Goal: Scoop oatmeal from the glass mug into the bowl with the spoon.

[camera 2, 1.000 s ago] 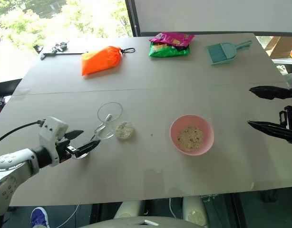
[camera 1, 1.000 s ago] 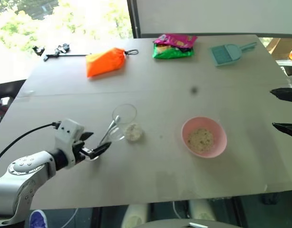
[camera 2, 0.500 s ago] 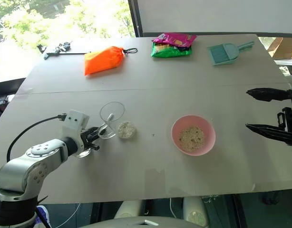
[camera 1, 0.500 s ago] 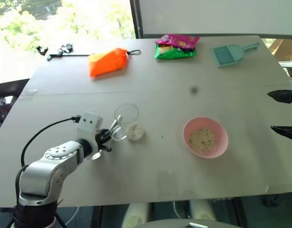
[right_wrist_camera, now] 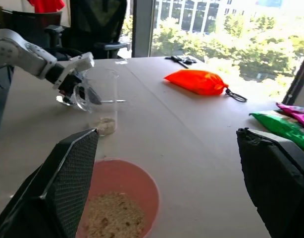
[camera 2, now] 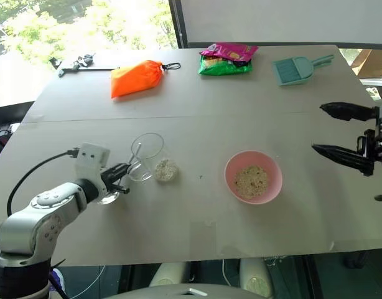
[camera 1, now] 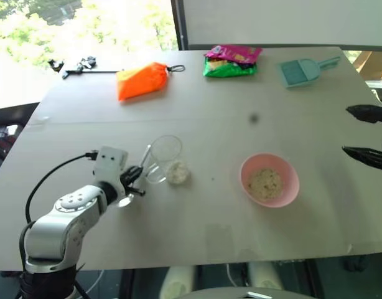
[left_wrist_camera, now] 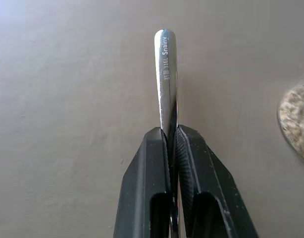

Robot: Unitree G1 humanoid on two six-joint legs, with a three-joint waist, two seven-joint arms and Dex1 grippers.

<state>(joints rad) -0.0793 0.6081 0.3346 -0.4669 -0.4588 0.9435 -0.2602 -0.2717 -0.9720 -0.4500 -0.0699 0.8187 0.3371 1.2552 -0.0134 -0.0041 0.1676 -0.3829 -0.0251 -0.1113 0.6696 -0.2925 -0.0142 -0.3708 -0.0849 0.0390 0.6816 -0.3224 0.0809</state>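
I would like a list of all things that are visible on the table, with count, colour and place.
clear glass mug: one, colourless, table centre-left
oatmeal heap: one, beige, at mug's base
silver metal spoon: one, in left gripper
round pink bowl: one, holding oatmeal, centre-right
orange pouch: one, far left
green-pink packet: one, far centre
teal dustpan: one, far right
black tool: one, far-left corner
left gripper: shut on spoon
right gripper: open, right edge

An office-like room, upper floor. A wide grey desk [camera 2: 197,218] stands beside large windows [right_wrist_camera: 201,20] overlooking trees and buildings; black office chairs [right_wrist_camera: 95,27] sit behind the desk's far side.
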